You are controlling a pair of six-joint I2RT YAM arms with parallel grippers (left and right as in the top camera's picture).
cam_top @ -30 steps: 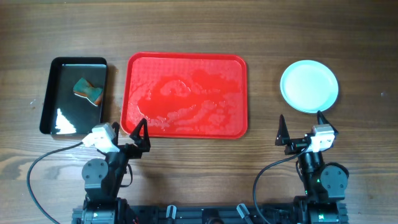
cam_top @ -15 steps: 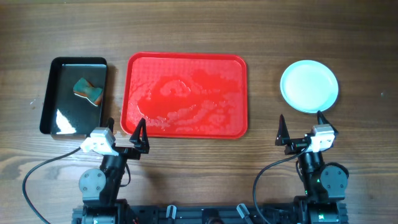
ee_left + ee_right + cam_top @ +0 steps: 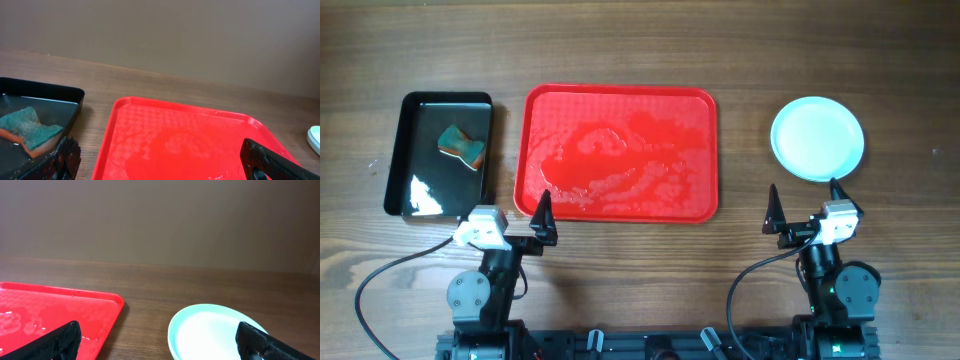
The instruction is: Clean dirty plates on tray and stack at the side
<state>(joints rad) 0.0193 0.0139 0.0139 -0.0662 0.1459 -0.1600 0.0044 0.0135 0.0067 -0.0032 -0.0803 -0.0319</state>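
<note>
The red tray (image 3: pixel 620 150) lies mid-table with only a wet sheen on it; it also fills the low part of the left wrist view (image 3: pixel 175 145). The plates (image 3: pixel 817 138) show as one pale mint round to the tray's right, on the wood; I cannot tell how many are stacked. The topmost (image 3: pixel 210 330) looks clean. My left gripper (image 3: pixel 525 208) stands open at the tray's near left corner, nothing between its fingers (image 3: pixel 65 160). My right gripper (image 3: pixel 805 190) is open just in front of the plates, holding nothing.
A black tray (image 3: pixel 440 155) with water and a green-and-orange sponge (image 3: pixel 461 145) sits left of the red tray. Both arm bases and their cables are at the table's near edge. Bare wood surrounds the trays.
My left gripper has turned a little, staying nearly in place. The right arm, plates and trays have not moved.
</note>
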